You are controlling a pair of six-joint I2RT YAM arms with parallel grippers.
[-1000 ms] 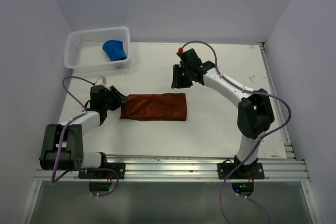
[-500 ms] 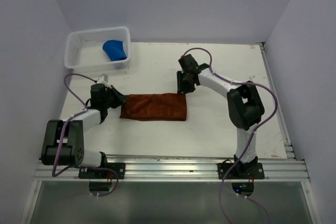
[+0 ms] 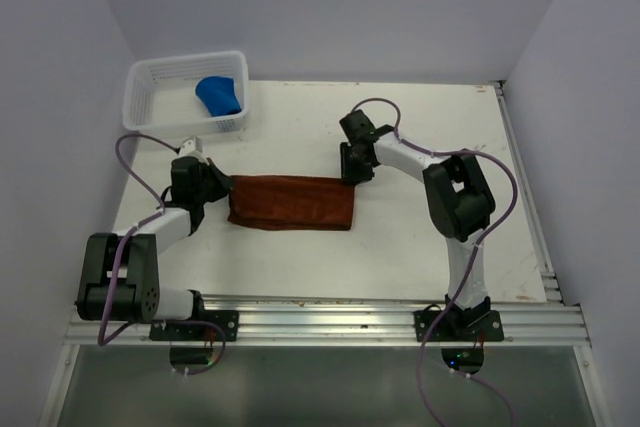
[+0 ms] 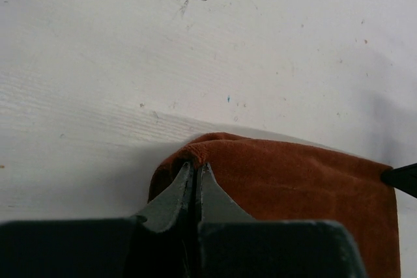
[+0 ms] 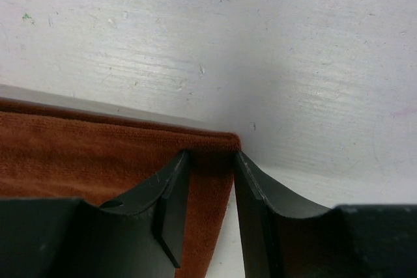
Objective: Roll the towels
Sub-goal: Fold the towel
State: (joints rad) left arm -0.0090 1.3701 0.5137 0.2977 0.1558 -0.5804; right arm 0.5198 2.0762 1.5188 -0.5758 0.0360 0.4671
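Note:
The rust-brown towel (image 3: 292,203) lies flat as a folded strip in the middle of the table. My left gripper (image 3: 226,187) is shut on its far left corner, and in the left wrist view the cloth (image 4: 293,187) bunches up around the closed tips (image 4: 196,167). My right gripper (image 3: 350,173) is down at the far right corner. Its jaws (image 5: 212,157) stand open astride that corner of the towel (image 5: 78,154), one finger over the cloth and the other at its edge. The blue towel (image 3: 220,95) lies bunched in the basket.
The white mesh basket (image 3: 150,117) stands at the far left corner of the table, just beyond the left arm. Grey walls close in the table on the left, back and right. A metal rail (image 3: 330,322) runs along the near edge.
The left gripper closed on the towel's far left corner, lifting it slightly. The right arm came down and toward the towel until its open jaws reached the far right corner.

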